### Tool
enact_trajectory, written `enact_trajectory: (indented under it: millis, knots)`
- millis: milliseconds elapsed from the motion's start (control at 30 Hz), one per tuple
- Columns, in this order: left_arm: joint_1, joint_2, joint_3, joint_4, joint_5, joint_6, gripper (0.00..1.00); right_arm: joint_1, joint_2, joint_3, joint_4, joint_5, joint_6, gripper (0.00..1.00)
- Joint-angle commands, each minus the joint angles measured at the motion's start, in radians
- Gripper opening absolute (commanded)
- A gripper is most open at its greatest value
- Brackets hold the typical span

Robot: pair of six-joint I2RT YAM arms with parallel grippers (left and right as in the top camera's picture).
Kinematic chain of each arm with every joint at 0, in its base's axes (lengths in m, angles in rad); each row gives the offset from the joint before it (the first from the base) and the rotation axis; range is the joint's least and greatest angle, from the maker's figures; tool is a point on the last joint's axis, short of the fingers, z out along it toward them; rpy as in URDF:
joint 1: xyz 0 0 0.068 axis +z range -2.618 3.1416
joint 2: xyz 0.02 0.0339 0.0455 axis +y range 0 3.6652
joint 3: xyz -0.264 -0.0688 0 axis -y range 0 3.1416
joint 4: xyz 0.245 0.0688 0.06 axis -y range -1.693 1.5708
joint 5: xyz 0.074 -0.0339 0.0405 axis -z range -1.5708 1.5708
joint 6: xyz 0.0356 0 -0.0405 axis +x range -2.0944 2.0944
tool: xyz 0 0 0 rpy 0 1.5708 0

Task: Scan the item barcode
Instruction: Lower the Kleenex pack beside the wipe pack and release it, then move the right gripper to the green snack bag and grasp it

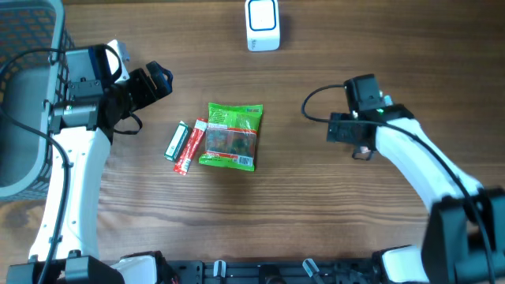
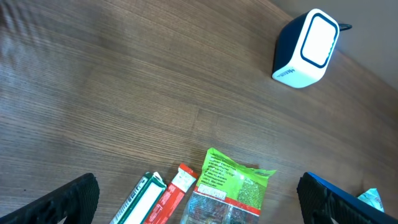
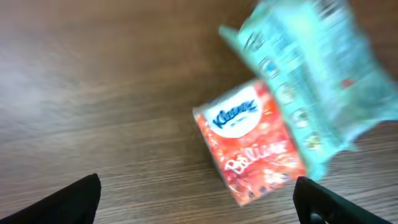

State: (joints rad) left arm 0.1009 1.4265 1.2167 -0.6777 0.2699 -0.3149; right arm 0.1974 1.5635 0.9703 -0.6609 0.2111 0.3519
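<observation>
The white barcode scanner (image 1: 261, 24) stands at the table's far edge, also visible in the left wrist view as the scanner (image 2: 306, 48). A green snack packet (image 1: 230, 136) lies mid-table beside a red stick pack (image 1: 189, 146) and a green-and-white stick pack (image 1: 177, 142). My left gripper (image 1: 151, 82) hovers open up and left of them; its fingertips (image 2: 65, 202) frame the green packet (image 2: 230, 186). My right gripper (image 3: 199, 205) is open and empty above a red tissue pack (image 3: 252, 140). A blurred teal packet (image 3: 311, 68) lies along that pack's right side.
A grey basket (image 1: 24, 95) fills the left edge of the table. In the overhead view the right arm (image 1: 418, 158) covers the tissue pack and the teal packet.
</observation>
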Motion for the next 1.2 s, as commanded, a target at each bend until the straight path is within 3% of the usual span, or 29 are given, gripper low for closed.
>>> enact_trajectory:
  millis: [0,133,200,367,500,600,733,800,933,1000,1167]
  knots:
    - [0.003,-0.010,0.000,0.003,0.001,0.020,1.00,-0.005,-0.040,-0.015,0.006,-0.005,0.011,1.00]
    - [0.003,-0.010,0.000,0.003,0.001,0.020,1.00,-0.005,-0.042,-0.013,0.019,-0.190,-0.135,1.00]
    - [0.003,-0.010,0.000,0.003,0.001,0.020,1.00,-0.005,-0.042,-0.013,0.055,-0.411,-0.234,1.00]
    - [0.003,-0.010,0.000,0.003,0.001,0.020,1.00,0.007,-0.041,-0.013,0.201,-0.932,-0.275,1.00]
    - [0.003,-0.010,0.000,0.003,0.001,0.020,1.00,0.135,-0.041,0.008,0.215,-0.827,-0.305,1.00]
    - [0.003,-0.010,0.000,0.003,0.001,0.020,1.00,0.252,0.006,0.186,0.010,-0.736,-0.393,1.00]
    - [0.003,-0.010,0.000,0.003,0.001,0.020,1.00,0.337,0.098,0.408,-0.124,-0.645,-0.475,1.00]
    - [0.003,-0.010,0.000,0.003,0.001,0.020,1.00,0.364,0.133,0.434,-0.065,-0.565,-0.499,1.00]
    - [0.003,-0.010,0.000,0.003,0.001,0.020,1.00,0.376,0.210,0.433,0.046,-0.563,-0.652,1.00]
    - [0.003,-0.010,0.000,0.003,0.001,0.020,1.00,0.376,0.269,0.429,0.114,-0.563,-0.731,0.95]
    - [0.003,-0.010,0.000,0.003,0.001,0.020,1.00,0.375,0.399,0.429,0.249,-0.562,-0.826,0.95]
